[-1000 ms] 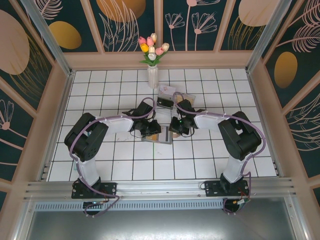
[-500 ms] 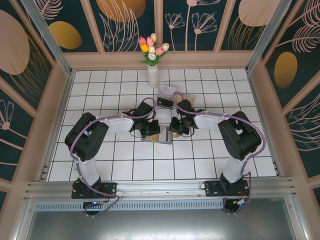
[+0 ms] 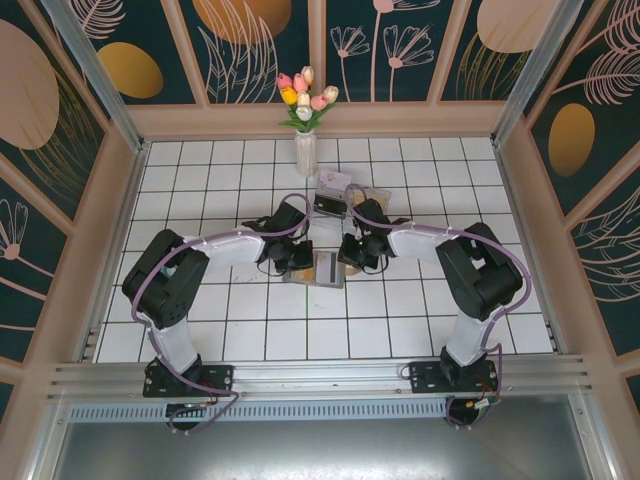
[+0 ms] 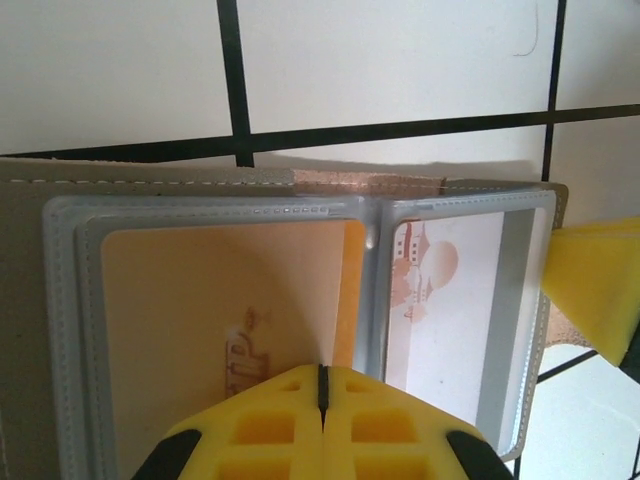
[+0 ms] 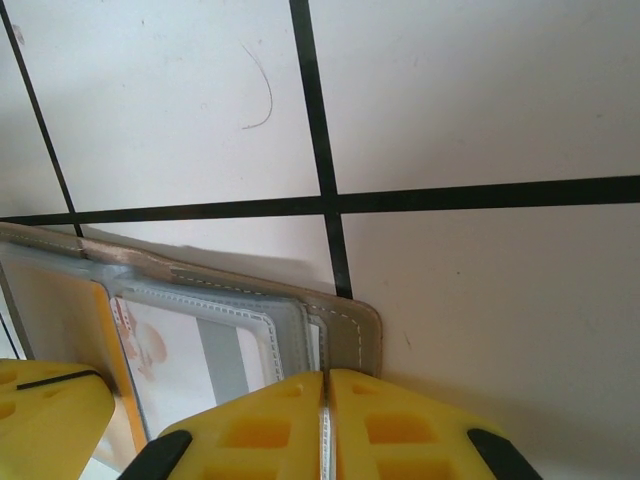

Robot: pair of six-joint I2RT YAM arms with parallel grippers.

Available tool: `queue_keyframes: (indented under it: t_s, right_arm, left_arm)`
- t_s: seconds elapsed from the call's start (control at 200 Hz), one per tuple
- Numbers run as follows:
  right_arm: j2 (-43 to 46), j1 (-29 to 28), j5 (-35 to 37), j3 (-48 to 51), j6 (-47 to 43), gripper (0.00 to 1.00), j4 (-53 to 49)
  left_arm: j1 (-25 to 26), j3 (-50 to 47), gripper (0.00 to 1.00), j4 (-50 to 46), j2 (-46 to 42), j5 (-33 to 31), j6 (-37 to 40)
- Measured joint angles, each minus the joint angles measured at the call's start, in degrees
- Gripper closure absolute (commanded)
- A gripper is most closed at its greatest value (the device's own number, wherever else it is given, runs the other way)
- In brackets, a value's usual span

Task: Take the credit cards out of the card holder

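card holder [image 4: 20, 320] open, tan card [image 4: 200, 290] lettering illegible

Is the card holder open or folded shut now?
Open. The card holder lies spread: two clear pockets side by side, an orange card and a white card inside.

- Left gripper [image 4: 321, 378]: bright yellow pads, black at the outer corners.
- Right gripper [image 5: 323, 382]: the same yellow and black.
- Card holder [image 4: 20, 300], under both grippers: dull tan-grey cover with pale stitching and cloudy grey clear sleeves.
- Orange card [image 4: 200, 300], ahead-left of the left gripper: orange-tan with darker brown lettering.
- White card [image 4: 440, 310], ahead-right of the left gripper: white with a reddish-brown drawing.
- Tiles [image 5: 450, 90], beyond the right gripper: white with black lines.
- Vase [image 3: 305, 155], far beyond both grippers: white.
- Tulips [image 3: 305, 95]: pink, yellow and white, with green leaves.
- Walls [image 3: 270, 50]: dark teal with gold ovals and pale line-drawn plants.
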State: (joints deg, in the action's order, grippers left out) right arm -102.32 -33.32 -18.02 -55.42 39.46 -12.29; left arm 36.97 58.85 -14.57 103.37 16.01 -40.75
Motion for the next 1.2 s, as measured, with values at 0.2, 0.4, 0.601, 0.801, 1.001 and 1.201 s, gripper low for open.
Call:
queue_keyframes:
  t_s: [0.2,0.4,0.601,0.801,1.001,1.201]
  right_arm:
    - [3.02,-0.04,0.0,0.0,-0.15,0.79,-0.57]
    - [6.93,-0.44,-0.04,0.0,0.33,0.78,-0.61]
    - [6.86,-2.32,-0.11,0.0,2.93,0.78,-0.81]
    - [3.76,-2.58,-0.26,-0.04,4.28,0.79,-0.85]
    - [1.09,-2.58,-0.5,-0.37,4.37,0.82,-1.14]
    - [-0.13,-2.58,-1.16,-1.27,4.35,0.83,-1.22]
  left_arm:
    - [0.0,-0.94,0.86,2.6,-2.14,1.57,-2.05]
    - [-0.2,-5.79,0.83,9.55,-4.02,4.09,-8.37]
    - [-0.22,-9.18,0.81,13.16,-4.02,5.25,-13.66]
    - [-0.22,-9.18,0.79,15.21,-4.02,6.29,-15.39]
    - [-0.22,-8.68,0.8,15.19,-3.39,6.43,-15.39]
    - [-0.26,-7.87,0.83,14.58,-1.53,6.75,-15.17]
